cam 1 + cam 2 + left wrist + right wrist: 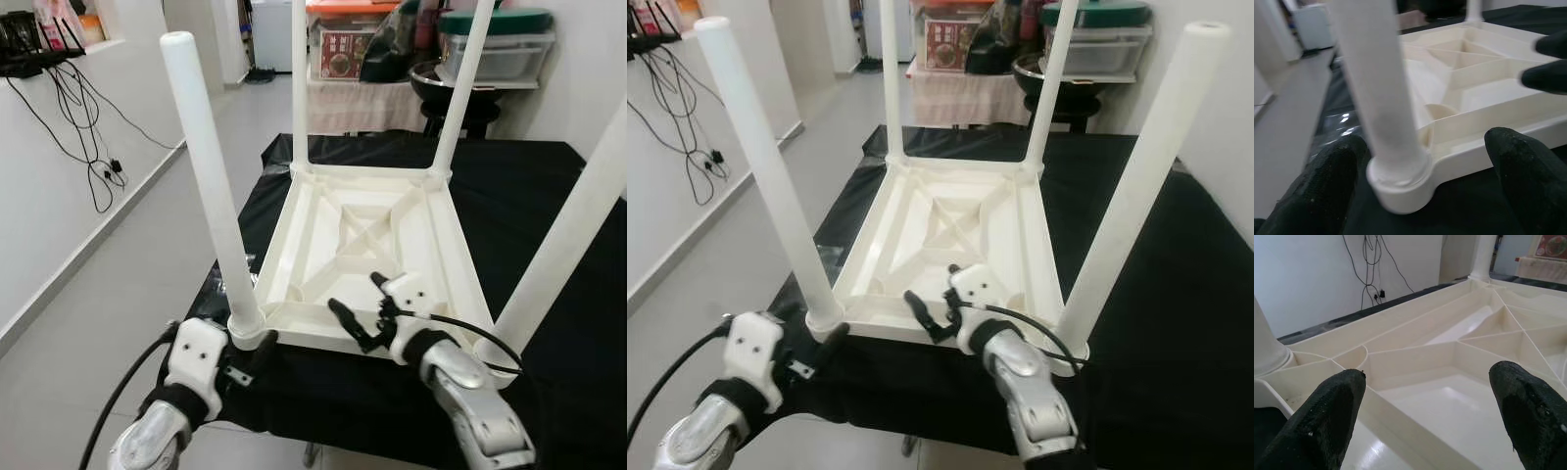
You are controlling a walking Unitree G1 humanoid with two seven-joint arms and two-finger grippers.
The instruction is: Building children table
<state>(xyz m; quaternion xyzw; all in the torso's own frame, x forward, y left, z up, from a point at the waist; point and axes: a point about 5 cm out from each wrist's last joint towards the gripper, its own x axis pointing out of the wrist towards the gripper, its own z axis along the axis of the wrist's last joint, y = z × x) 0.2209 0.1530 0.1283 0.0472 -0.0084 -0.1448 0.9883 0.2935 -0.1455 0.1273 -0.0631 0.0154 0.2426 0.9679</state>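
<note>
White plastic children's table [362,255], upturned on black-draped table [549,255], four legs fitted. Light, stiff, slick; grip rim. Left claw [250,352] spread around near leg [211,186]; right claw [358,308] spread over rim.

no writing can be read anywhere. the red box [342,51] on the far table carries a printed picture and some lettering, but it is too small and blurred to read.
</note>
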